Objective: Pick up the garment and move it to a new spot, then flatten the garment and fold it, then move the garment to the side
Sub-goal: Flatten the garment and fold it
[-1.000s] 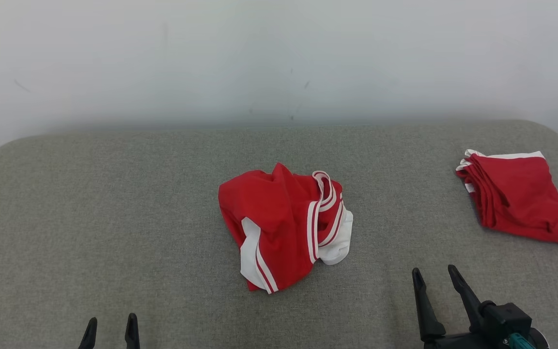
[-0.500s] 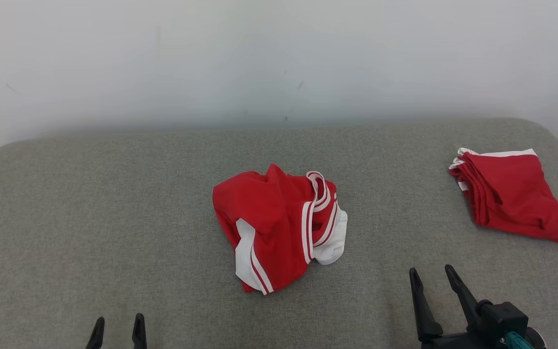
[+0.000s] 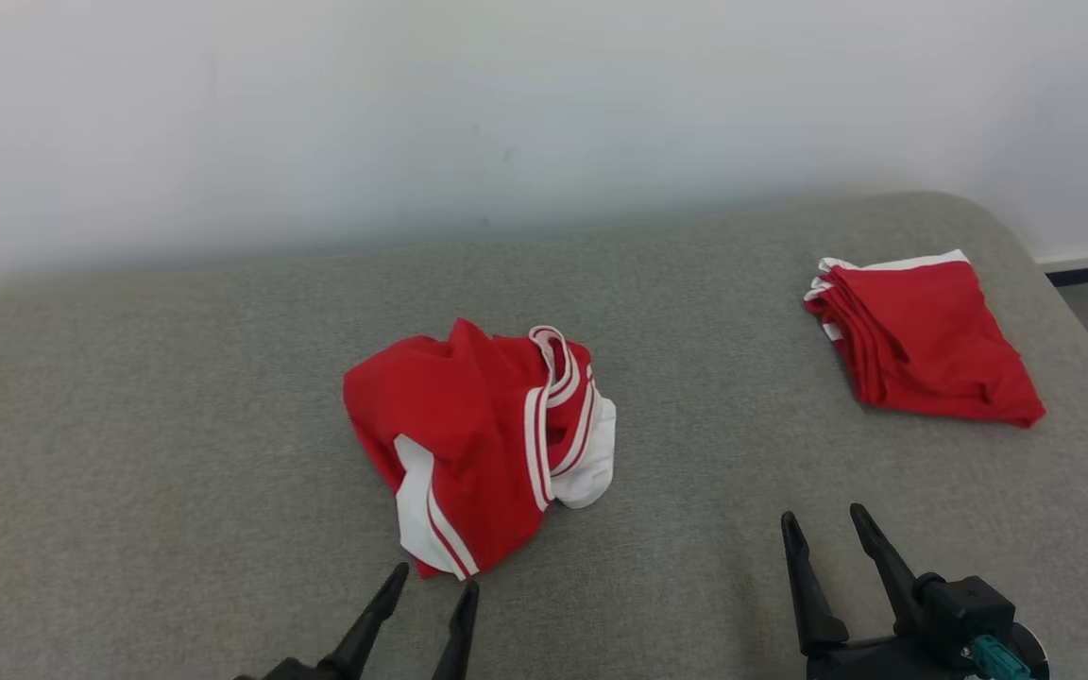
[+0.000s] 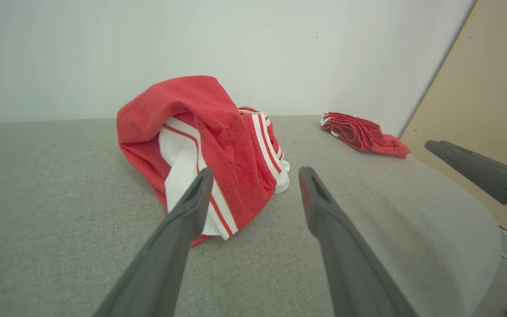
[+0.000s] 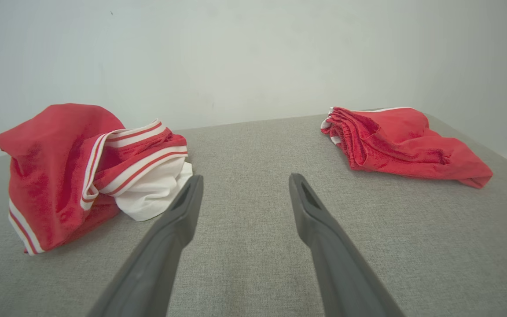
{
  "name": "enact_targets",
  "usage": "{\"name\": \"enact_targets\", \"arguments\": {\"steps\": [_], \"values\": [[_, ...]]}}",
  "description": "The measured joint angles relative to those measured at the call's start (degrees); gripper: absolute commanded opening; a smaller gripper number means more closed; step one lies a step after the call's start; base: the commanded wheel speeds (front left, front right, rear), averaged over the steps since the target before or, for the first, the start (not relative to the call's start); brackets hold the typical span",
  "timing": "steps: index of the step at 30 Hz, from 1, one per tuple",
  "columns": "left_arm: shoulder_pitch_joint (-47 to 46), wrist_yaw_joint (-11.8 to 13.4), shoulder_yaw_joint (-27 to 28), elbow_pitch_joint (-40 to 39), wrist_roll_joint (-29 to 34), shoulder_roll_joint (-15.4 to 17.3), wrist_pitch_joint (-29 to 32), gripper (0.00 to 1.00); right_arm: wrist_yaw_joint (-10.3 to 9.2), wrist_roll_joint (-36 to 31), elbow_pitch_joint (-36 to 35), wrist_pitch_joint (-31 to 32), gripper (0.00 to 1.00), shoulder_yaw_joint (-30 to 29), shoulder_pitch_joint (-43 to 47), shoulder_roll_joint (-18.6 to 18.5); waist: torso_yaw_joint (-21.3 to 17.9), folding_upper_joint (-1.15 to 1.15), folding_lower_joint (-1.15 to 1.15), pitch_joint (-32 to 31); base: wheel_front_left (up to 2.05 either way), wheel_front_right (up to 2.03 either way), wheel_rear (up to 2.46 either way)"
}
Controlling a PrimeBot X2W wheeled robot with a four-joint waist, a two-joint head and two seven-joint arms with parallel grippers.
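Two claws: both sit at the near edge of the grey padded surface (image 3: pixel 128 453), fingers pointing away from the robot toward the far wall.
Left claw (image 3: pixel 435 576): spread open with nothing between its two dark fingers. From the head view its tips lie just short of the garment's near corner. In the left wrist view one finger overlaps the striped hem, so contact cannot be told.
Right claw (image 3: pixel 821 513): also spread open and empty, low over bare cloth. It is to the right of the garment and well apart from it.
Garment (image 3: pixel 468 434): red with white panels and red-and-white stripes, bunched in a crumpled heap near the middle of the surface, a little left of centre. A white part bulges out on its right side. A striped white band runs down to its near corner, the part closest to the left claw.
Folded pile (image 3: pixel 912 340): red cloth with white edging, lying flat toward the far right corner of the surface, well apart from the heap and beyond the right claw.
Surface edge: grey woven cover, rounded at the far right corner.
Wall (image 3: pixel 506 94): pale and plain, directly behind the far edge.
Beige panel (image 4: pixel 491 88): seen in the left wrist view, standing to the right beyond the surface.
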Motion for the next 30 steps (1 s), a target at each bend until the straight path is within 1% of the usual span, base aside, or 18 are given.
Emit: {"name": "enact_targets", "arguments": {"steps": [5,10,12,17,18,19,20,21,22,24,29,30], "values": [[-6.2,0.0,-6.6,5.7,-1.7,2.3,-0.3,1.00,0.00,0.3,0.3,-0.1,1.00,1.0,-0.9,0.0,-3.6,0.00,0.00,1.2,0.00,0.00,0.00],[-12.2,0.0,-9.7,11.2,-3.4,4.0,-0.6,1.00,0.00,0.8,0.9,-0.6,1.00,1.4,-1.4,0.0,-7.9,0.00,0.00,2.5,0.00,0.00,0.00],[-14.1,0.4,-9.6,13.8,-3.1,4.0,-0.8,1.00,0.00,1.0,0.9,-0.9,1.00,1.4,-1.5,0.0,-9.7,0.00,0.00,3.1,0.00,0.00,0.00],[-16.9,6.0,-7.6,20.5,-2.0,3.4,-0.1,1.00,0.00,1.5,1.3,-1.6,1.00,1.8,-2.4,0.0,-13.7,0.00,0.01,4.5,0.00,0.00,0.00],[-17.5,7.3,-7.4,21.4,-1.2,3.4,-0.1,1.00,0.00,1.5,1.4,-1.7,1.00,1.9,-2.4,0.0,-14.4,0.00,0.01,4.8,0.00,0.00,0.00],[-18.0,9.4,-6.9,23.2,-0.7,3.3,0.2,1.00,0.00,1.6,1.7,-1.9,1.00,2.0,-2.4,0.0,-15.7,0.00,0.00,5.4,0.00,0.00,0.00],[-18.1,10.2,-6.7,24.0,-0.6,3.2,0.2,1.00,0.00,1.6,1.9,-2.1,1.00,2.1,-2.4,-0.1,-16.3,0.00,0.00,5.6,0.00,0.00,0.00],[-18.3,10.8,-6.6,24.7,-0.5,3.2,0.2,1.00,0.00,1.8,2.0,-2.1,1.00,2.2,-2.5,0.0,-16.8,0.00,0.00,5.9,0.00,0.00,0.00],[-18.3,10.8,-6.6,24.7,-0.5,3.2,0.2,1.00,0.00,1.8,2.0,-2.1,1.00,2.2,-2.5,0.0,-16.8,0.00,0.00,5.9,0.00,0.00,0.00],[-18.6,12.1,-6.1,26.0,-0.5,3.2,0.5,1.00,0.00,2.0,2.2,-2.2,1.00,2.3,-2.6,0.0,-17.5,0.00,0.00,6.6,0.00,0.00,0.00],[-19.1,13.1,-5.2,27.8,-0.8,3.2,0.1,1.00,0.00,2.2,2.4,-2.7,1.00,2.4,-2.9,0.0,-18.5,0.00,0.00,7.8,0.00,0.00,0.00],[-19.4,13.2,-5.0,27.8,-0.8,3.2,-0.1,0.46,0.00,2.3,2.5,-2.7,1.00,2.4,-2.9,0.0,-18.5,0.00,0.00,8.0,0.00,0.00,0.00]]}}
